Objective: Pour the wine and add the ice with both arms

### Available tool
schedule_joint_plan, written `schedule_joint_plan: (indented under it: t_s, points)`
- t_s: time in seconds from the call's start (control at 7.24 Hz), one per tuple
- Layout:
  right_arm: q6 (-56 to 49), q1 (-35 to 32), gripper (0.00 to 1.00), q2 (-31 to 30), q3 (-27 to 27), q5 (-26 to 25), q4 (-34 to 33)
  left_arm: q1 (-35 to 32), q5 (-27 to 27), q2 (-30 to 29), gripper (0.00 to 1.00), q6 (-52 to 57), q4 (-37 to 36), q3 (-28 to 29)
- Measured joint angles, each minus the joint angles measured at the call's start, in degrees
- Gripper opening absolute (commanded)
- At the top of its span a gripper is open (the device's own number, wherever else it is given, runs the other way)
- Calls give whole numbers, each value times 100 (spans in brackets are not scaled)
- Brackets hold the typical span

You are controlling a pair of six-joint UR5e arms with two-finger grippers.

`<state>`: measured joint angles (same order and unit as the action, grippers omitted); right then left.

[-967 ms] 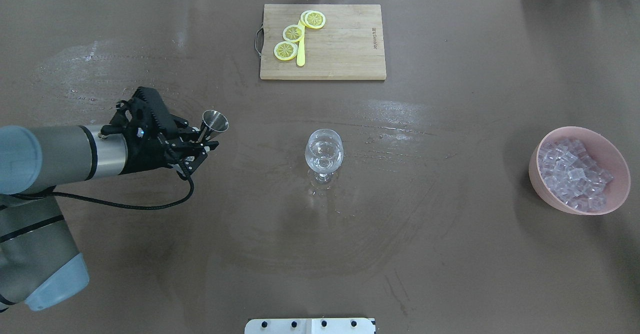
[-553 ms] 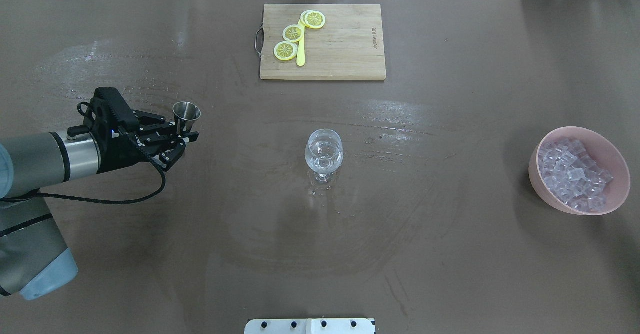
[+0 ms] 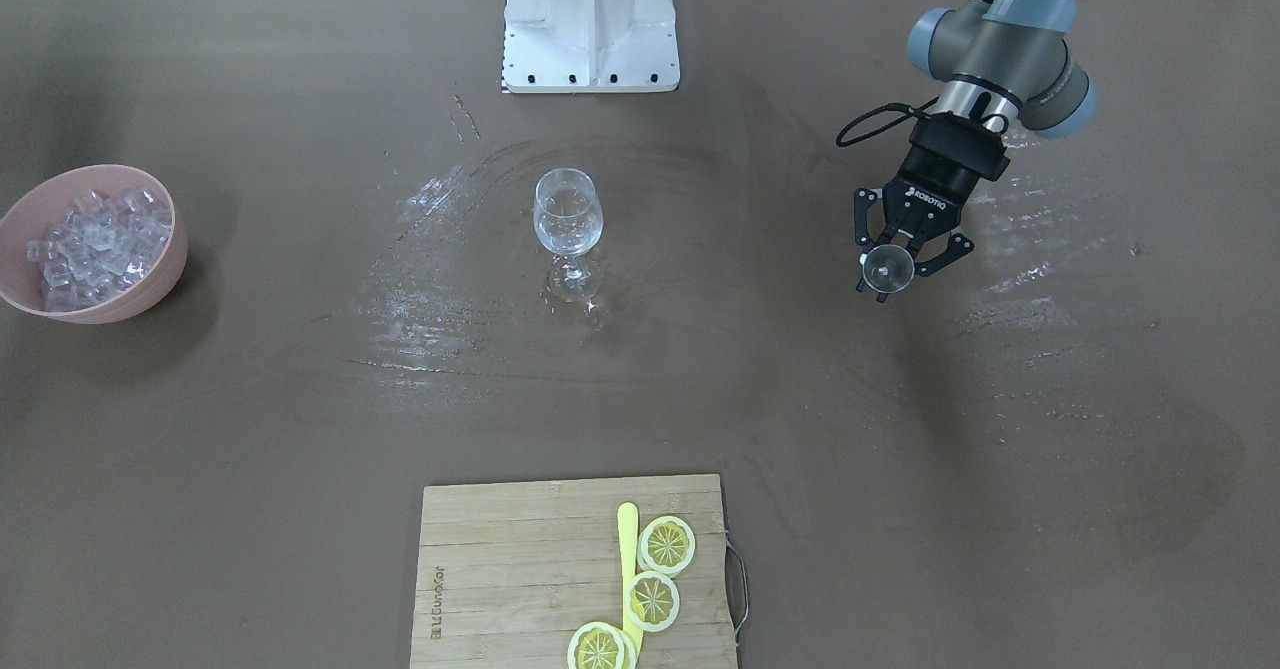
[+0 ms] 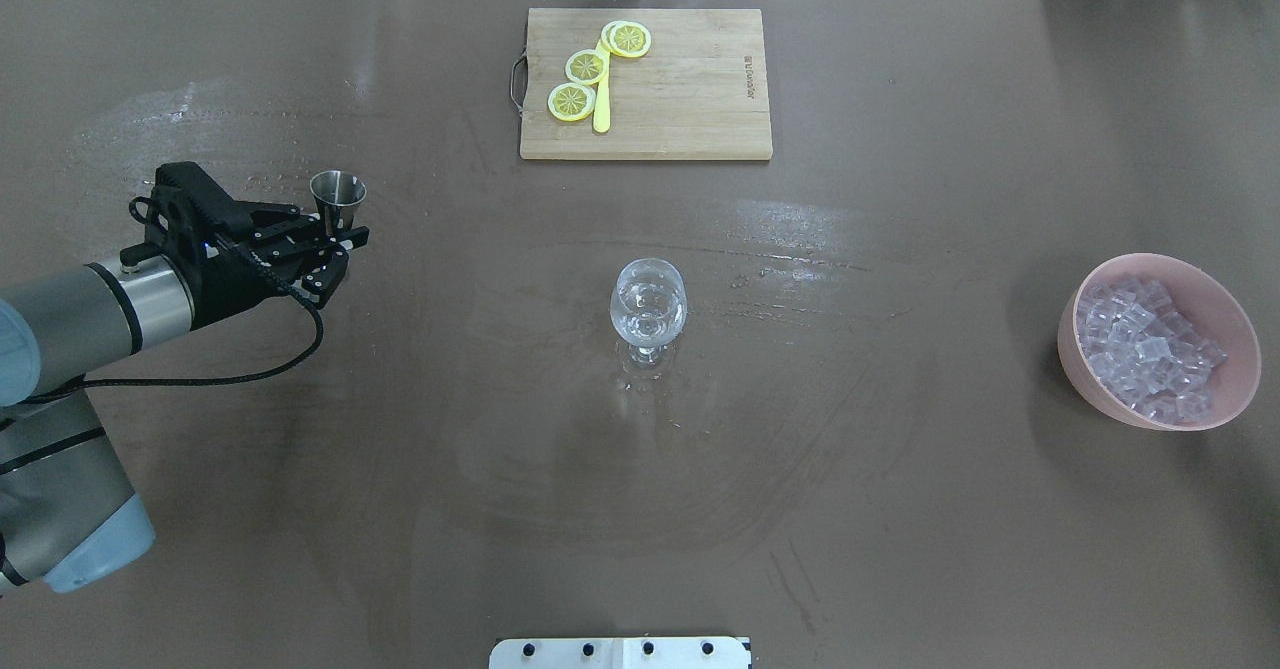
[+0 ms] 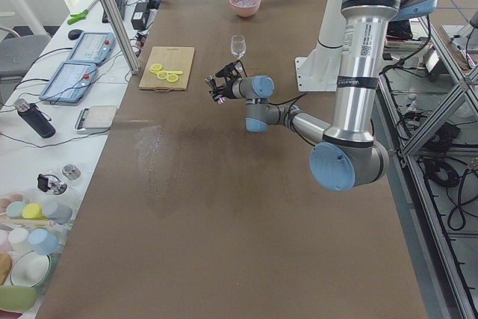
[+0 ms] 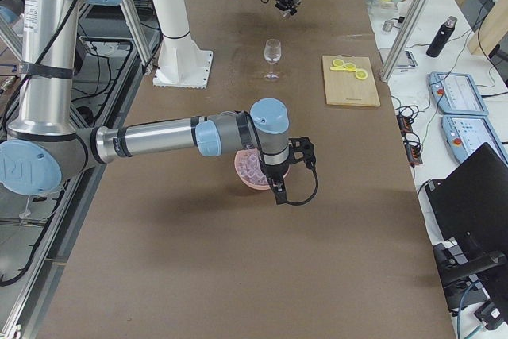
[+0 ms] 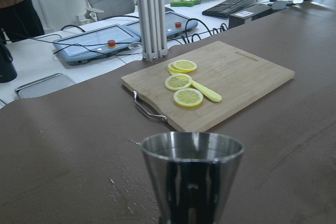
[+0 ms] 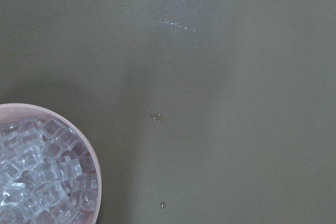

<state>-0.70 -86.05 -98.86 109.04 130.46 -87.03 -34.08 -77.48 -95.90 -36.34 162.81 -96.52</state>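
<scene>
left end effector (image 4: 342, 240) pinching the narrow waist of a small shiny steel cone-shaped measuring cup (image 7: 191, 174), cup upright, mouth up. in overhead view it sits at 10 o'clock from the clear stemmed wine glass (image 4: 648, 304), well apart from it. glass stands upright mid table (image 4: 900, 509), brown surface, wet streaks around the glass. round pink plastic bowl (image 4: 1098, 394) at 3 o'clock from the glass, far off, heaped with small clear ice cubes (image 4: 1150, 349). right end effector (image 6: 277, 184) shows only in the right side view, hanging over the bowl; its fingers are spread. right wrist view has the bowl and ice in its 8 o'clock corner. rectangular bamboo cutting board (image 4: 680, 99) at 12 o'clock from the glass, with three yellow lemon slices (image 4: 586, 66) and a thin yellow plastic stick (image 4: 601, 114) on its 9 o'clock half, slices touching the stick.
</scene>
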Motion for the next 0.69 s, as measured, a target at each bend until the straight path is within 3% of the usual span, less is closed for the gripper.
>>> schedule_joint_plan:
  t_s: [0.28, 0.69]
  points:
    - [0, 0, 99, 1, -17, -3, 24, 177, 720, -15, 0, -142, -219, 84]
    - [0, 0, 99, -1, -25, -3, 37, 555, 1204, -20, 0, -1082, -538, 112]
